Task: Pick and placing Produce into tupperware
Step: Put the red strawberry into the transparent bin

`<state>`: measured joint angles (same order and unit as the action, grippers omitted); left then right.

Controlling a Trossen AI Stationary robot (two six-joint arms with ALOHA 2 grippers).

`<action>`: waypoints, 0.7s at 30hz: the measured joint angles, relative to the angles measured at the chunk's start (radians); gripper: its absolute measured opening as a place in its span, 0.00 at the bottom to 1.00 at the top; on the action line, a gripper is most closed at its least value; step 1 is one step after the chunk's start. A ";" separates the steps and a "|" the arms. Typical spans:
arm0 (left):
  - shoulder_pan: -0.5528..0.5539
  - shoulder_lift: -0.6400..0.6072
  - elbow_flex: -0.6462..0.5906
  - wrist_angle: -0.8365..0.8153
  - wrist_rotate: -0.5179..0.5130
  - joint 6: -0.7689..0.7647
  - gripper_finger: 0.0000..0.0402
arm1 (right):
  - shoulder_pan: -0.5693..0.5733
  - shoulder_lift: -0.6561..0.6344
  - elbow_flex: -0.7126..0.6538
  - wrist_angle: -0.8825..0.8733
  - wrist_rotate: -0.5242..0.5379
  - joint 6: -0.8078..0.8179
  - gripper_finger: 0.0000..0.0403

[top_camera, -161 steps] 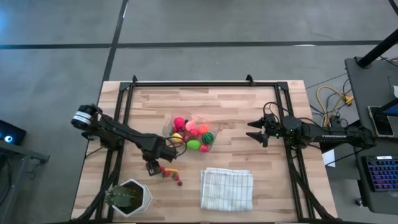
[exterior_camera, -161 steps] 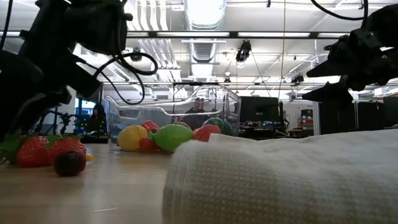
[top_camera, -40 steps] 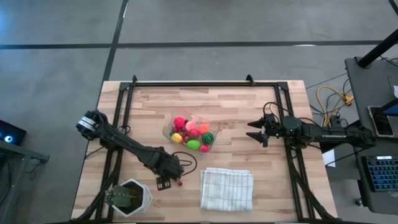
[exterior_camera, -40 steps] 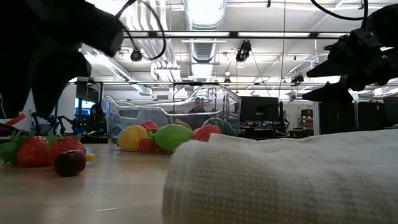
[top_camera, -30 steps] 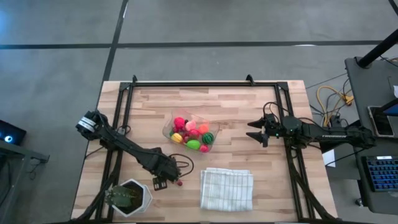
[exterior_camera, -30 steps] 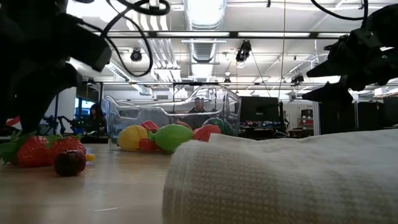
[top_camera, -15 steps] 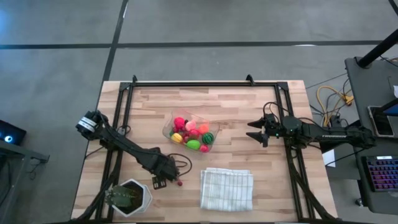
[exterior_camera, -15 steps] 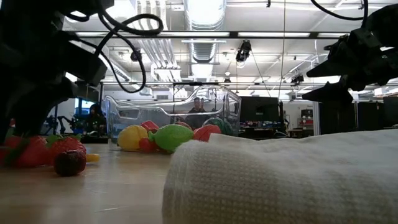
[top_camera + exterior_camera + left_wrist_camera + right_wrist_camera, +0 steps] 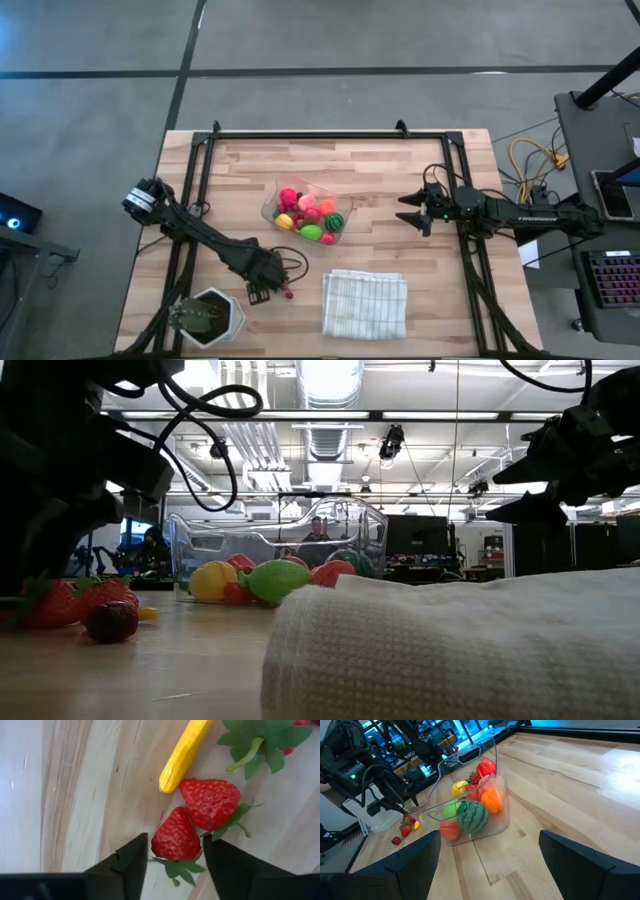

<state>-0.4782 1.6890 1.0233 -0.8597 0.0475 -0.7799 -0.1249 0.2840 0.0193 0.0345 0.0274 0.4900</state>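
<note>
Pale plank tabletop (image 9: 70,795), seeded conical strawberry (image 9: 175,837)

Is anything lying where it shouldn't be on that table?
A few strawberries and a yellow stick-shaped piece lie loose on the wood by the left gripper, outside the tupperware that holds the other produce.

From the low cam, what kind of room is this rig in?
Likely a robotics lab or open workshop: exposed ceiling ducts and strip lights, monitors beyond the wooden table, a cabled keyboard desk beside it.
</note>
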 joint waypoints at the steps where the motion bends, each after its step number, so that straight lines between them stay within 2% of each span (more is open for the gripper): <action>1: 0.000 0.000 0.000 0.000 0.000 0.000 0.41 | 0.000 0.000 0.000 0.000 0.000 0.000 0.82; 6: 0.000 -0.001 0.000 0.005 0.022 0.000 0.32 | 0.000 0.000 0.000 0.000 0.000 0.000 0.82; 13: 0.007 -0.003 0.057 -0.049 0.091 -0.001 0.31 | 0.000 0.000 0.000 0.000 0.000 0.000 0.82; 18: 0.020 -0.030 0.248 -0.298 0.095 0.000 0.31 | 0.000 0.000 0.000 0.000 0.000 0.000 0.82; 21: 0.031 -0.044 0.409 -0.469 0.011 -0.003 0.30 | 0.000 0.000 0.000 0.000 0.000 0.000 0.82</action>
<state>-0.4467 1.6450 1.4322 -1.3285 0.0584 -0.7825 -0.1248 0.2840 0.0194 0.0345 0.0276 0.4900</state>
